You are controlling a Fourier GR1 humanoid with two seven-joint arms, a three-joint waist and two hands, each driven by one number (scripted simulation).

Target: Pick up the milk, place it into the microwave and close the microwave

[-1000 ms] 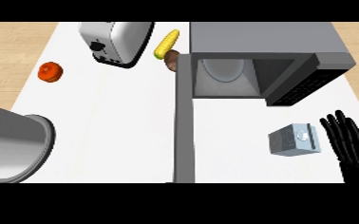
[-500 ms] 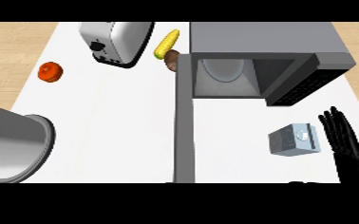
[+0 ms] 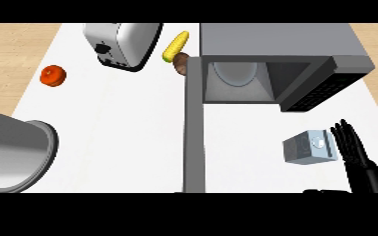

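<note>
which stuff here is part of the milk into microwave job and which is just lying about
Part of the job:
- small grey-blue milk carton
- grey microwave, door open
- black right hand beside the carton

Just lying about:
- silver toaster
- yellow corn cob
- red tomato
- large metal pot

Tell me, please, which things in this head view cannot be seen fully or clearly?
- Left hand: in no part of the head view.
- Right hand: wrist and forearm cut off by the lower edge.
- Brown item: mostly hidden behind the microwave door; cannot identify it.
- Metal pot: cut off by the left edge.
- Milk: label too small to read.
- Microwave interior: only the plate and part of the floor and side wall show.
</note>
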